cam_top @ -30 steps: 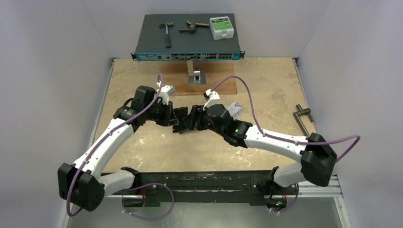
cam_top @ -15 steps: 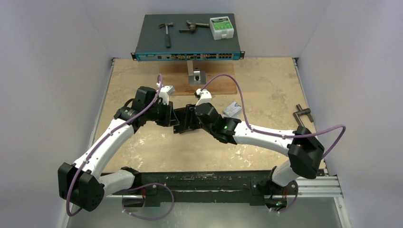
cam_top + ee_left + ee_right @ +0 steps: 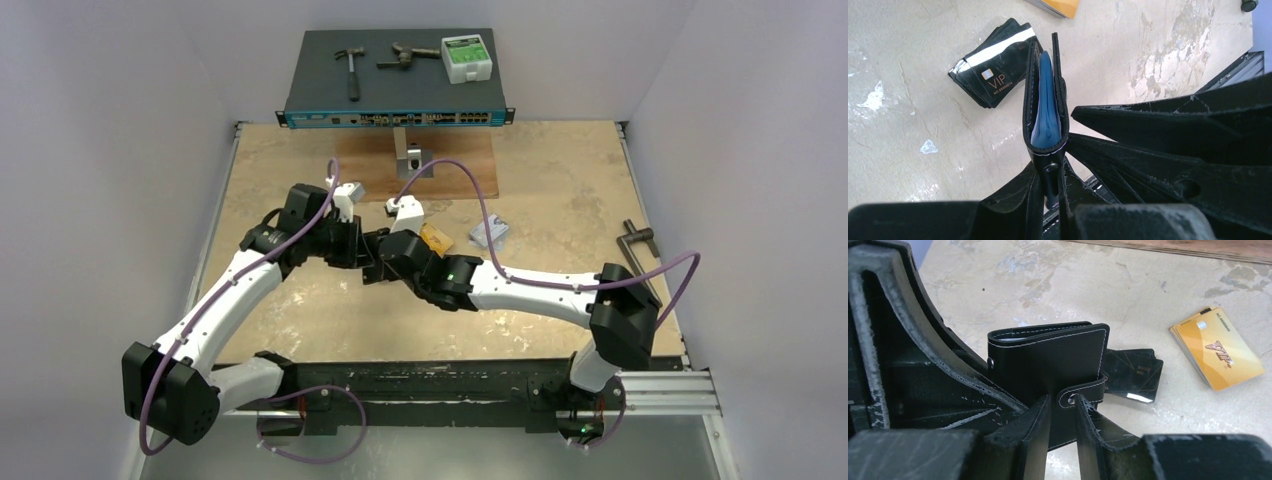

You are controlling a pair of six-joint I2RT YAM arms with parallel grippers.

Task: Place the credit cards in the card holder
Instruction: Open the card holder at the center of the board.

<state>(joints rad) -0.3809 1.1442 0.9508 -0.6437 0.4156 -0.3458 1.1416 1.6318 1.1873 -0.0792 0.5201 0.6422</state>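
"Black card holder [image 3: 1045, 107]: position?"

"Held on edge between the two grippers. The left gripper [image 3: 1048, 187] was closed on its folded end. The holder's long axis ran straight out past those fingertips, with the leaves slightly parted and the mouth facing away from them."

"And the right gripper [image 3: 1063, 412]?"

"Its fingers stood a narrow gap apart, astride the snap tab. They were not yet pinching it."

"Cards?"

"All were on the table, none in the holder. Black striped cards [image 3: 990, 70] lay just beyond the holder's far edge, left of the left fingers' line. Gold cards [image 3: 1220, 357] lay farther out, to the right of the right fingers, and a silver card [image 3: 490, 232] lay farther right again. In my judgement the right arm was nearer to them, and it would have to leave the tab to fetch one."
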